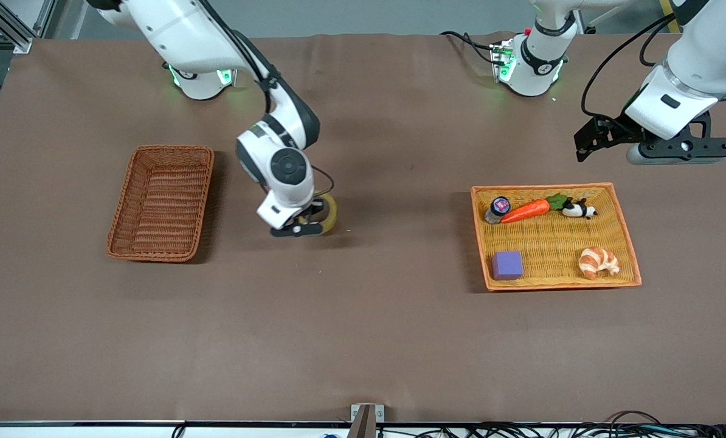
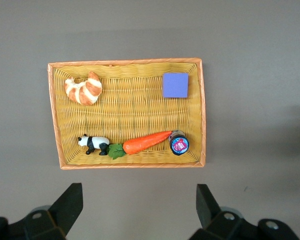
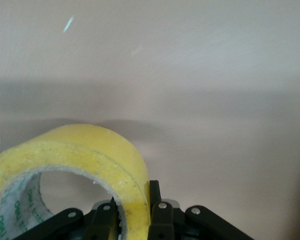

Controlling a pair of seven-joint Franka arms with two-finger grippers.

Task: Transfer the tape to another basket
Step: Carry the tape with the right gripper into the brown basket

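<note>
Right gripper (image 1: 307,226) clamps the packing tape roll (image 1: 328,212) by its wall, apparently clear of the table, at 3 o'clock of the reddish-brown wicker basket (image 1: 162,202). Left gripper (image 2: 136,212) waits, fingers spread, above the orange-yellow tray (image 2: 202,112).

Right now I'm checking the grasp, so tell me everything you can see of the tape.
The tape is a yellow translucent roll with a wide round hole and a printed inner core. The right gripper pinches its wall, one finger inside the hole. It is over bare table between the basket and the tray.
</note>
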